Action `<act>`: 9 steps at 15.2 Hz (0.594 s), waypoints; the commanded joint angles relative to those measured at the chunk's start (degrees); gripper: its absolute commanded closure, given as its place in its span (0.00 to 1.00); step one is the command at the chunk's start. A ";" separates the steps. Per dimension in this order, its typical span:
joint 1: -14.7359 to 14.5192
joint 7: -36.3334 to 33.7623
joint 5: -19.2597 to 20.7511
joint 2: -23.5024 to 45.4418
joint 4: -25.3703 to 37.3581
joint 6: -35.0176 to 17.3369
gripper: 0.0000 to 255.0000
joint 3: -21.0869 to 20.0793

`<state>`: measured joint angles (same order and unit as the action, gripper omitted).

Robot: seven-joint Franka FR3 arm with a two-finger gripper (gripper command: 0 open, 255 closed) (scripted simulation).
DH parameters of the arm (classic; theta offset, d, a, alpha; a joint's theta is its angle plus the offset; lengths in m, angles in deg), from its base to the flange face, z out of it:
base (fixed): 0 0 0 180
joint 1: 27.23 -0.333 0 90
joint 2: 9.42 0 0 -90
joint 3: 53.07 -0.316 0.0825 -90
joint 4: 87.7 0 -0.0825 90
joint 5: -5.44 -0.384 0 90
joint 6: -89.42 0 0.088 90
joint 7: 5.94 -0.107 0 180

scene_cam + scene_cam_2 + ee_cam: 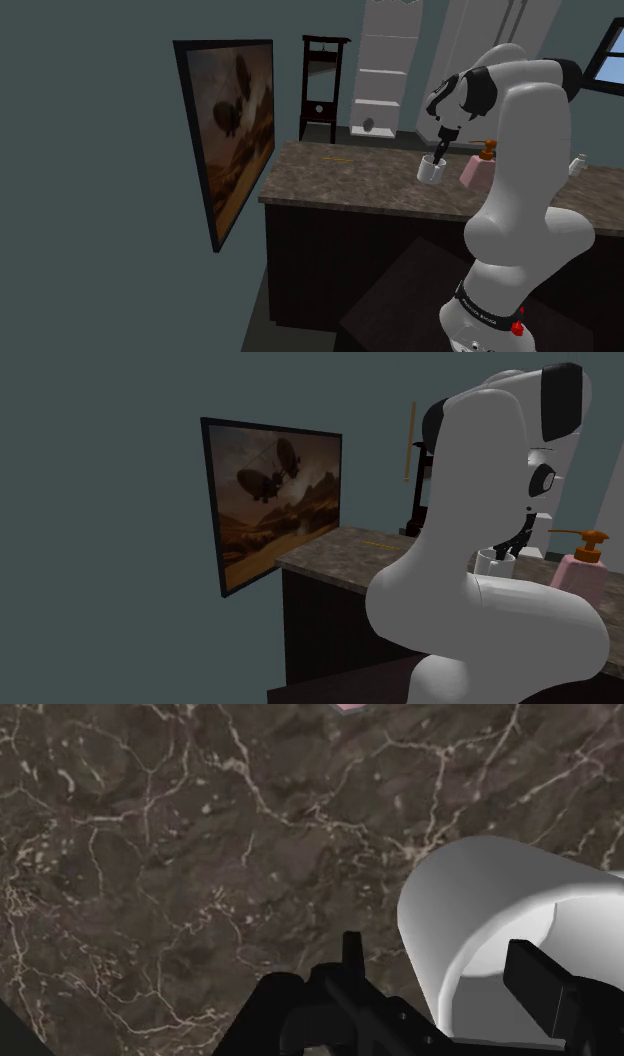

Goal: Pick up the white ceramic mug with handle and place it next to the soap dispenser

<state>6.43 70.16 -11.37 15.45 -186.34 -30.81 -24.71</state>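
Observation:
The white mug [432, 171] stands upright on the dark marbled counter [340, 175], close beside the pink soap dispenser [476, 170] with its brown pump. My gripper [439, 152] comes down onto the mug's rim from above. In the wrist view the gripper [445, 966] straddles the wall of the mug [480, 884]: one finger [540, 989] is inside the cup, the other outside, and neither touches the wall, so it is open. The handle is hidden. From the second exterior view, the mug [486, 562] shows behind my arm, left of the dispenser [580, 570].
A framed painting [232, 135] hangs on the wall at the shoulder view's left, past the counter's end. A dark wooden frame [324, 90] and white shelves [380, 70] stand behind the counter. A small white bottle [578, 163] sits at the far right.

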 commanded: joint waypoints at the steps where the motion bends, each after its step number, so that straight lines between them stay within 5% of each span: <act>1: 0.00 0.00 0.00 0.00 0.00 0.00 0.00 0.00; 9: -0.26 -1.22 1.91 -2.82 3.50 5.95 0.00 0.98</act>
<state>6.27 69.11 -9.67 12.92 -183.00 -25.37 -23.81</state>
